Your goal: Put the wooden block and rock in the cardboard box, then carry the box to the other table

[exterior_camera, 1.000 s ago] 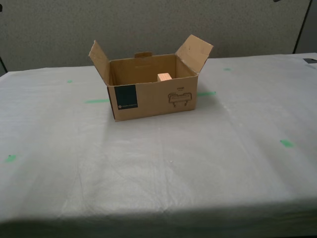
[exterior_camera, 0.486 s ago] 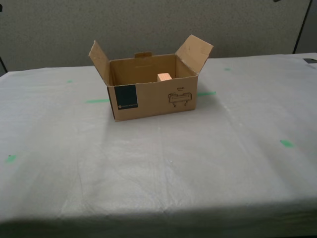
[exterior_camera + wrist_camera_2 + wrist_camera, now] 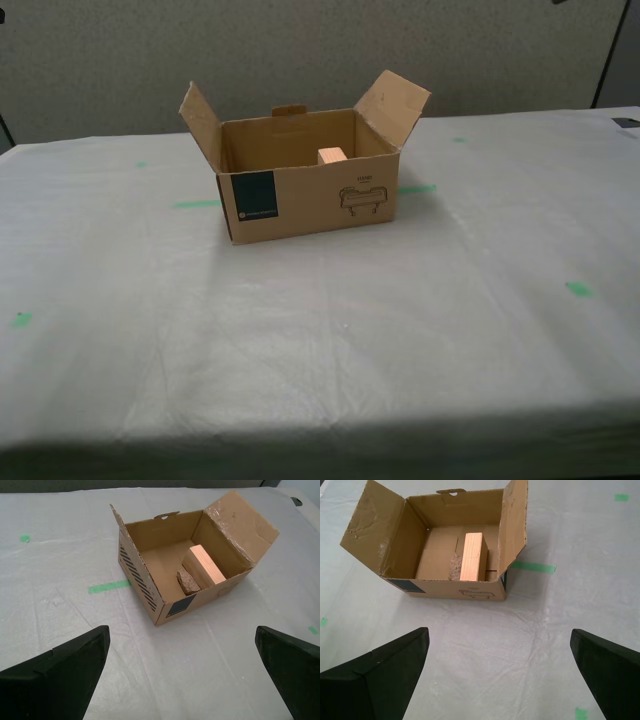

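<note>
The cardboard box (image 3: 300, 195) stands with its flaps up on the other table (image 3: 330, 340), whose top is a wrinkled pale sheet. Inside lies the wooden block (image 3: 204, 566), and its top corner (image 3: 333, 156) shows over the front wall in the exterior view. The rock (image 3: 188, 582) rests against the block on the box floor. My second gripper (image 3: 181, 632) is open, apart from the box (image 3: 145, 580), with nothing between its fingers. My first gripper (image 3: 498, 631) is open too, back from the box (image 3: 455, 587); its view shows the block (image 3: 472, 556) and the rock (image 3: 455, 569). Neither arm appears in the exterior view.
Green tape marks (image 3: 195, 204) lie beside the box, with more dots (image 3: 578, 289) scattered on the sheet. A small dark object (image 3: 625, 123) sits at the table's far edge on the exterior view's right. A grey wall stands behind the table.
</note>
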Available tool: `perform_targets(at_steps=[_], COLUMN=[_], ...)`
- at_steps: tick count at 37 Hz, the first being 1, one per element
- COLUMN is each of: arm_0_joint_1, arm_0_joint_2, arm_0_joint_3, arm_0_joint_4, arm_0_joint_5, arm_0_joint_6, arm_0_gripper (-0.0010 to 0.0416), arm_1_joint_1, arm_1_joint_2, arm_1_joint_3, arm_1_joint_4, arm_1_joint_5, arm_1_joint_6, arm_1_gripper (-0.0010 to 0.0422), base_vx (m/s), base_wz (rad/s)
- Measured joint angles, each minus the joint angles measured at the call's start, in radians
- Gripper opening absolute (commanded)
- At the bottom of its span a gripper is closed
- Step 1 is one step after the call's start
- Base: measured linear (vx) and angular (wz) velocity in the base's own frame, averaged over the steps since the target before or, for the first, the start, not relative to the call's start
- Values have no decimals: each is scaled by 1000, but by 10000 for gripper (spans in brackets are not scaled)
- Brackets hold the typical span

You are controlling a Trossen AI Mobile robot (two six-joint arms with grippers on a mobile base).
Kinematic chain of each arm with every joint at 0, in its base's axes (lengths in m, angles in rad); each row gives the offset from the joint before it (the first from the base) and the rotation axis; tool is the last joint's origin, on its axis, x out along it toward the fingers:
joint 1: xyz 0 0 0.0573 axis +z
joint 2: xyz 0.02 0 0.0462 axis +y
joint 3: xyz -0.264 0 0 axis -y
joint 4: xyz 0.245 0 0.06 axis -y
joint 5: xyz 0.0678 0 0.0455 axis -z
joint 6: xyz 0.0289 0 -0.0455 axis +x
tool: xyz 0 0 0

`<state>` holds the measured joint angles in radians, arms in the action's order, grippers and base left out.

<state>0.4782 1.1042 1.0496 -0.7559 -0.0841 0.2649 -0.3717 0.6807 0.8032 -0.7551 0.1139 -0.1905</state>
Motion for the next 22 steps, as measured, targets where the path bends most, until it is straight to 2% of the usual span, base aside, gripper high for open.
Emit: perform_targets(at_steps=[22], arm_0_joint_1=[0], arm_0_joint_2=[0], arm_0_joint_3=[0], arm_0_joint_4=[0], arm_0_joint_5=[0], arm_0_joint_6=[0], arm_0_gripper=[393], arm_1_joint_1=[0], arm_1_joint_2=[0], arm_1_joint_3=[0], arm_1_joint_4=[0], arm_1_joint_5=[0], arm_1_joint_6=[0], arm_1_gripper=[398], base_vx=[0], base_wz=[0])
